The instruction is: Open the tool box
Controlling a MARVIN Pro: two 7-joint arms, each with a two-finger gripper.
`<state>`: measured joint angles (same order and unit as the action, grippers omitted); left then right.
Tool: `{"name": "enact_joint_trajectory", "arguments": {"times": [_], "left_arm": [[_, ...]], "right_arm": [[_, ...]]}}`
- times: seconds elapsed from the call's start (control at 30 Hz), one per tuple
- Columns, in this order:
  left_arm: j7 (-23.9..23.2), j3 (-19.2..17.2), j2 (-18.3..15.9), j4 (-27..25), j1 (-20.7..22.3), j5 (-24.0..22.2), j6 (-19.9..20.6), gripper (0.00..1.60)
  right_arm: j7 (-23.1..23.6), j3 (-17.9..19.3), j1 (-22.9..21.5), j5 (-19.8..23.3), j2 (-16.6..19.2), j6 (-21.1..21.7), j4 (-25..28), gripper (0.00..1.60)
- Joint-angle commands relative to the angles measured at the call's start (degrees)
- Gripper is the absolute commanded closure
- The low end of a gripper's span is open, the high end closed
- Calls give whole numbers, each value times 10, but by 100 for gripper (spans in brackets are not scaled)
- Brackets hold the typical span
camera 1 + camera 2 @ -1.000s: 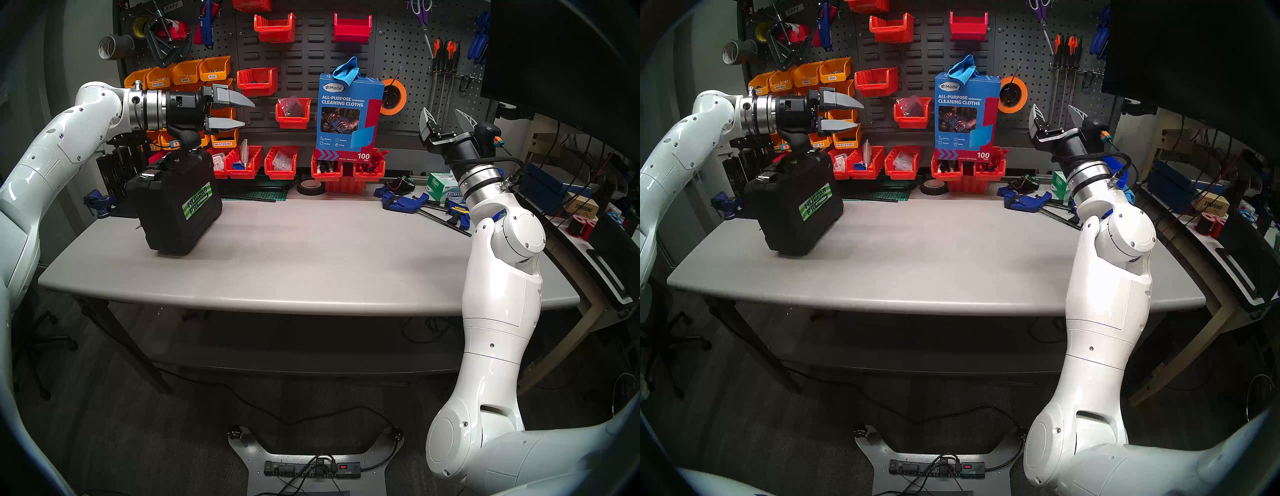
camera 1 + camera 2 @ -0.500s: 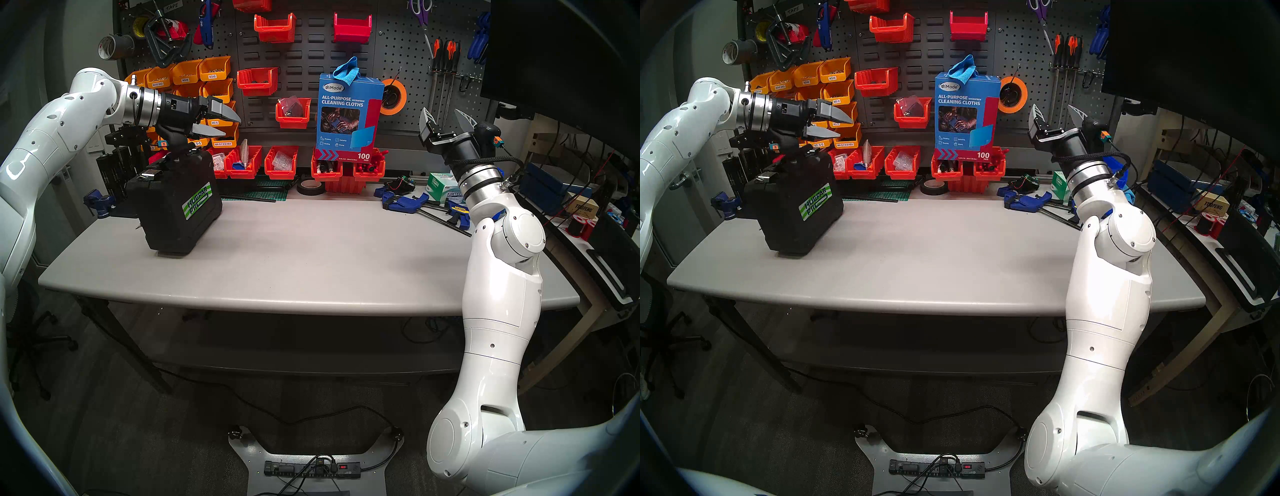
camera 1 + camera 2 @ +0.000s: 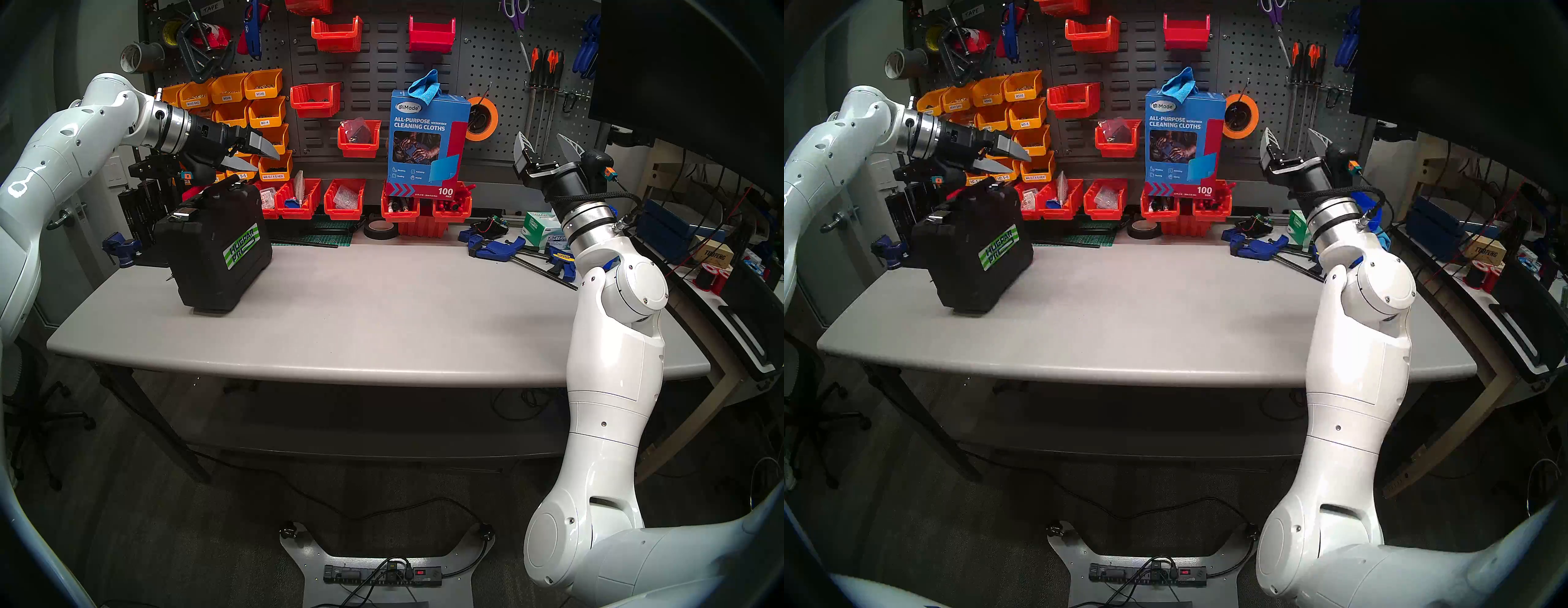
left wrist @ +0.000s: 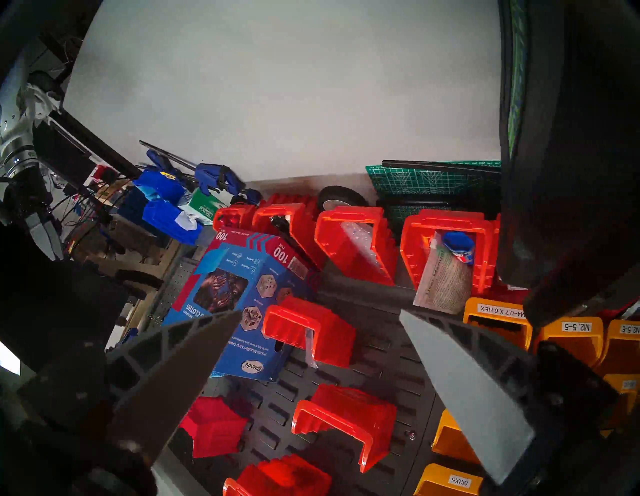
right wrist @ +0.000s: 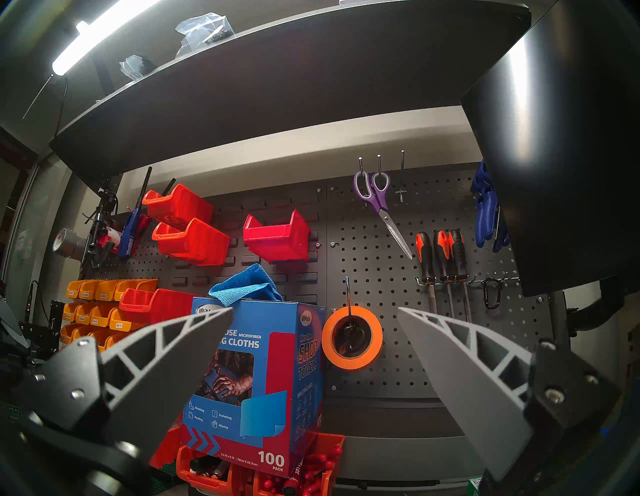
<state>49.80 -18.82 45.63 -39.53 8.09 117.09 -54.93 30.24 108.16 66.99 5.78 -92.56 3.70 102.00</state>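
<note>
The tool box (image 3: pixel 216 250) (image 3: pixel 975 254) is a black textured case with a green-and-white striped label. It stands upright and shut on the left of the grey table (image 3: pixel 382 322), with silver latches on its upper left edge. My left gripper (image 3: pixel 268 162) (image 3: pixel 1017 164) hangs just above the case's top, pointing right and slightly down, open and empty. In the left wrist view the left gripper (image 4: pixel 320 313) faces the pegboard bins, with the tool box (image 4: pixel 571 156) dark along the right edge. My right gripper (image 3: pixel 541 136) (image 3: pixel 1290 130) (image 5: pixel 315 310) is raised at the right, open and empty.
A blue cleaning-cloth box (image 3: pixel 428 144) sits on red bins (image 3: pixel 343 199) at the back. A black tape roll (image 3: pixel 380 229), green cutting mat (image 3: pixel 322 235) and blue clamps (image 3: pixel 496 248) line the table's rear. A small blue vise (image 3: pixel 121 248) stands left of the case.
My left gripper has drawn back to the left and tipped downward toward the case's top, still open. The tool box and the right arm have not moved.
</note>
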Motion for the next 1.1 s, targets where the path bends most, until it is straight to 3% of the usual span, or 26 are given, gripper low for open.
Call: {"name": "enact_joint_trajectory", "arguments": {"times": [0.0, 0.6, 1.07], "left_arm": [[43, 6, 10, 6, 50, 19, 11, 0], [64, 58, 16, 41, 104, 80, -1, 0], [54, 95, 16, 37, 107, 79, -1, 0]], "right_arm": [[0, -1, -2, -1, 1, -1, 6, 0], [-3, -3, -1, 3, 5, -2, 5, 0], [-5, -5, -1, 5, 7, -2, 5, 0]]}}
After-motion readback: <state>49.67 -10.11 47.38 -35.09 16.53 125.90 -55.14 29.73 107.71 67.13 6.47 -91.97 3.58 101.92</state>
